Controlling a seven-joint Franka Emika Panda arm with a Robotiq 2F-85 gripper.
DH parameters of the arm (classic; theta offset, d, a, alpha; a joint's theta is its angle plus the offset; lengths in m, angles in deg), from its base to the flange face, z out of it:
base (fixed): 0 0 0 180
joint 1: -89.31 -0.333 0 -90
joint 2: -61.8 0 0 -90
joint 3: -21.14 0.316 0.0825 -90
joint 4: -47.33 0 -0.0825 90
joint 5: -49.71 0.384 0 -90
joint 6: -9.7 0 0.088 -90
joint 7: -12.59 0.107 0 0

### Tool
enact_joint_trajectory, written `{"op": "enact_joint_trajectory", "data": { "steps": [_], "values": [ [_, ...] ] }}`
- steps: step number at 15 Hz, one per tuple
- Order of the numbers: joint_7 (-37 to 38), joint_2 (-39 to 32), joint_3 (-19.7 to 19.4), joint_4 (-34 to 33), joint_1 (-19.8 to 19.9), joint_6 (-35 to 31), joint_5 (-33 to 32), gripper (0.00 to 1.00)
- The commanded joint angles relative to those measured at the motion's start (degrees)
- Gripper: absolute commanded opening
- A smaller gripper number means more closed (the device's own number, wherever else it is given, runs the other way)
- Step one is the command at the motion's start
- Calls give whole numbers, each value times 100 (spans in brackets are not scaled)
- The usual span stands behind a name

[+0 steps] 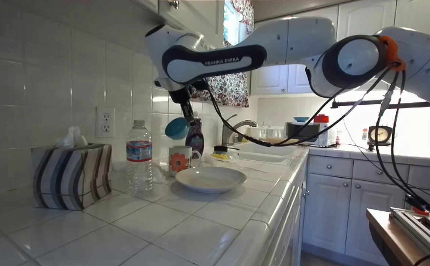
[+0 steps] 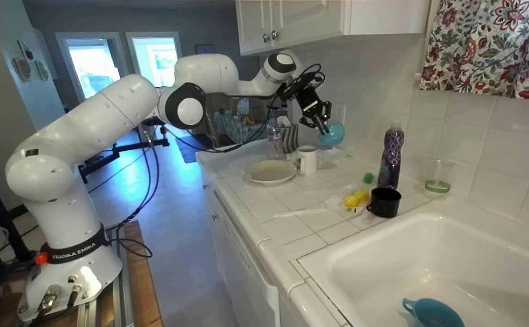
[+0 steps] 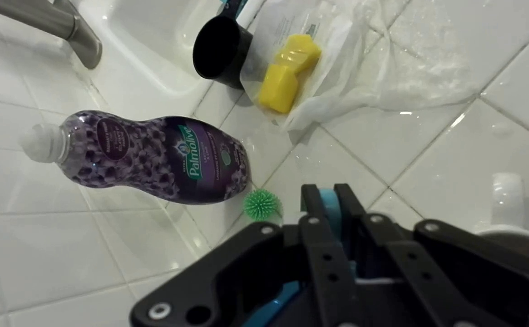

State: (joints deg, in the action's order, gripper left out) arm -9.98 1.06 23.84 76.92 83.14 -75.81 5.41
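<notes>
My gripper (image 3: 324, 193) is shut on the handle of a light blue cup (image 1: 177, 128), which also shows in an exterior view (image 2: 333, 135). The cup hangs tilted in the air above the counter near the backsplash. In the wrist view the fingers hide most of it. A white mug (image 1: 179, 161) with an orange flower stands below, close to the held cup. A white plate (image 2: 269, 172) lies beside the mug. A purple dish soap bottle (image 3: 169, 159) stands upright by the wall. A green spiky ball (image 3: 261, 204) lies at its base.
A clear water bottle (image 1: 139, 162) and a striped tissue box (image 1: 71, 177) stand beyond the plate. A black cup (image 2: 384, 202), a plastic bag with yellow pieces (image 2: 356, 199) and a clear cup (image 2: 439, 177) are near the sink (image 2: 359, 254). Another blue cup (image 2: 437, 313) lies in the sink.
</notes>
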Motion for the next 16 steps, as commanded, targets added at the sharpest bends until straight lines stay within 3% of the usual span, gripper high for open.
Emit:
{"op": "enact_joint_trajectory", "data": {
  "steps": [1, 8, 16],
  "values": [
    [364, 77, 238, 12, 254, -139, 322, 3],
    [849, 60, 618, 91, 596, -320, 516, 3],
    [921, -38, 1064, 119, 831, -466, 629, 3]
  ]
}}
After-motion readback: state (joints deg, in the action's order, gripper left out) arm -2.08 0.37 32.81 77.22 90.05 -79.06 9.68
